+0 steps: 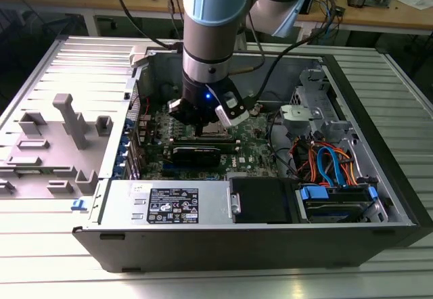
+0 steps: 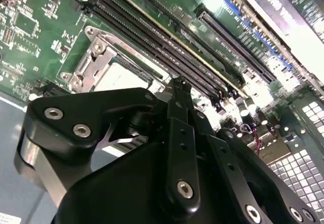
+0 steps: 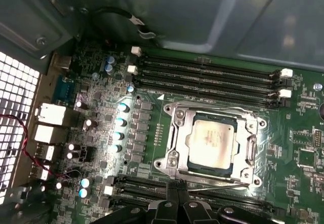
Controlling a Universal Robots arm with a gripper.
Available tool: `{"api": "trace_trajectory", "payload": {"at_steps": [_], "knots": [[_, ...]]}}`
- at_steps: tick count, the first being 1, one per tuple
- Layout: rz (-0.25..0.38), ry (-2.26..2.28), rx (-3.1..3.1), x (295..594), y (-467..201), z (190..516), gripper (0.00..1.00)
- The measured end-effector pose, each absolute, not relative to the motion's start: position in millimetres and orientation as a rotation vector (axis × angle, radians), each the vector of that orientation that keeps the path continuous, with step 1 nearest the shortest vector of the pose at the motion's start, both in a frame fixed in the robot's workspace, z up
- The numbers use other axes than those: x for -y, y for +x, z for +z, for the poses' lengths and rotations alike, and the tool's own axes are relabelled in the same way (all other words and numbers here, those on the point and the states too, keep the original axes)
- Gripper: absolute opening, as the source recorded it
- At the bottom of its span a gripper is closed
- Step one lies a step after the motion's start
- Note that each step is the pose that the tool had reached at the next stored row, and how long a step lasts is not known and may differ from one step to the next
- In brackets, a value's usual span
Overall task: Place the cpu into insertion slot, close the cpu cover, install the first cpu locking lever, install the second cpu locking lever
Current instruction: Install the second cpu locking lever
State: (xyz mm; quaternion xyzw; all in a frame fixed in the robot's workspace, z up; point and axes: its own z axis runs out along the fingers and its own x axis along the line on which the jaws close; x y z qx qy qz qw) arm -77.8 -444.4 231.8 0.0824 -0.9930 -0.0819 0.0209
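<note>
The cpu (image 3: 210,139), a square chip with a dull silver top, lies flat in the insertion slot (image 3: 173,158) on the green board. The silver cpu cover (image 3: 212,116) is down around the chip's edges. A thin metal locking lever (image 3: 223,186) runs along the socket side nearest my fingers. My gripper (image 3: 175,184) is shut, its black fingertips pressed together at that lever's end, touching or just above it. In the second wrist view the gripper (image 2: 177,88) hangs just beside the cpu (image 2: 121,77) and cover (image 2: 93,62). In the exterior view the gripper (image 1: 203,124) reaches down inside the open computer case.
Long black memory slots (image 3: 207,77) flank the socket on both sides. A black graphics card (image 1: 196,153) sits past the memory slots. Orange and blue cables (image 1: 325,164) and a drive bay fill the exterior view's right. Rear ports (image 3: 48,115) line the case wall.
</note>
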Motion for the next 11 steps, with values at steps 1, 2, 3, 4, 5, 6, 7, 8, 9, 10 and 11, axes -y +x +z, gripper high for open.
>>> {"api": "trace_trajectory", "payload": {"at_steps": [1,2,3,4,5,6,7,8,9,10,11], "knots": [[-0.273,0.256,3.078,445,-78,232,0.11],[-0.286,0.256,3.077,445,-78,231,0.11],[-0.292,0.256,3.077,446,-79,230,0.11],[-0.294,0.256,3.077,446,-79,228,0.11],[-0.296,0.256,3.077,447,-79,227,0.11],[-0.297,0.257,3.077,447,-79,226,0.11],[-0.299,0.256,3.077,448,-79,225,0.11],[-0.304,0.257,3.077,448,-80,223,0.11],[-0.309,0.257,3.077,448,-81,222,0.11],[-0.315,0.257,3.076,448,-81,221,0.11],[-0.319,0.257,3.076,448,-81,220,0.11]]}}
